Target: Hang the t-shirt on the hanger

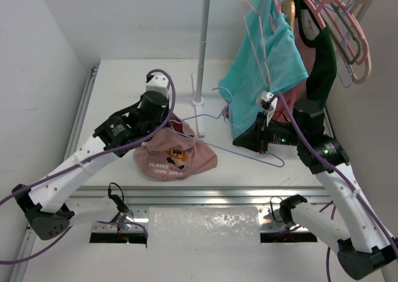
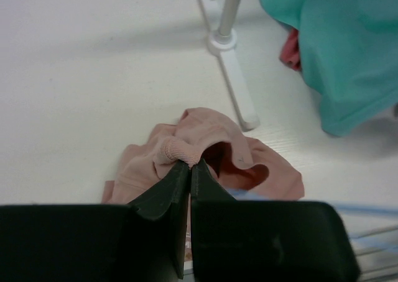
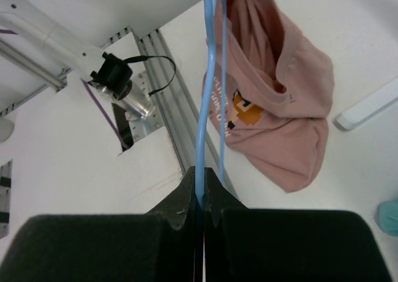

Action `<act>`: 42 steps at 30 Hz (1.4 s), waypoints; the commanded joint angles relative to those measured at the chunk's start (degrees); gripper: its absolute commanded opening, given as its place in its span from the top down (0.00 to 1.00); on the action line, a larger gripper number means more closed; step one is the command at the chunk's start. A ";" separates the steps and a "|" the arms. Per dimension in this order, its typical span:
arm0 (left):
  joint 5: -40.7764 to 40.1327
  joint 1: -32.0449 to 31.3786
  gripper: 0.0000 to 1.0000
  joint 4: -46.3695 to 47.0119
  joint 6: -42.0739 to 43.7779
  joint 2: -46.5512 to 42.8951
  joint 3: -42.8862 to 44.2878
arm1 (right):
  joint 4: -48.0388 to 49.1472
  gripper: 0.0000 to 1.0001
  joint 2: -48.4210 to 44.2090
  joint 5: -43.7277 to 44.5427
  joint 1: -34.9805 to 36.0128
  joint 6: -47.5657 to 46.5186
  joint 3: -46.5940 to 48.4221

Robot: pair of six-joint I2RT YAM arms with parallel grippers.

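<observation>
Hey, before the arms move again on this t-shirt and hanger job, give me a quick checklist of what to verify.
1. Left gripper shut on the t-shirt collar: ok.
2. Right gripper shut on the light blue hanger: ok.
3. Hanger end inside the neck opening: cannot tell.
4. T-shirt spread out: not ok, bunched on the table.
5. Rack foot clear of the t-shirt: not ok, right beside it.

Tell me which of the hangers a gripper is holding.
The thin light blue wire hanger, clamped in the right gripper. The thicker pink hangers hang untouched on the rack, up at the back right.
</observation>
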 commanded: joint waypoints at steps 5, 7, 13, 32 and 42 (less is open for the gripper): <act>-6.57 0.51 1.00 -0.89 -2.07 0.14 3.75 | -0.32 1.00 -0.26 -4.48 0.93 -1.51 2.36; -4.21 0.42 1.00 -0.11 -1.81 -0.12 3.93 | 0.21 1.00 0.44 -3.78 1.02 -1.33 1.66; 7.65 0.42 1.00 4.46 -1.28 -2.41 2.26 | 8.10 1.00 2.90 -0.45 1.02 4.27 -0.27; 10.16 0.33 1.00 5.89 -12.34 -2.58 11.13 | 24.20 1.00 18.73 47.43 19.83 10.01 3.41; 9.50 0.24 1.00 10.26 -12.71 -2.15 7.09 | 31.30 1.00 18.10 26.69 19.92 3.10 6.05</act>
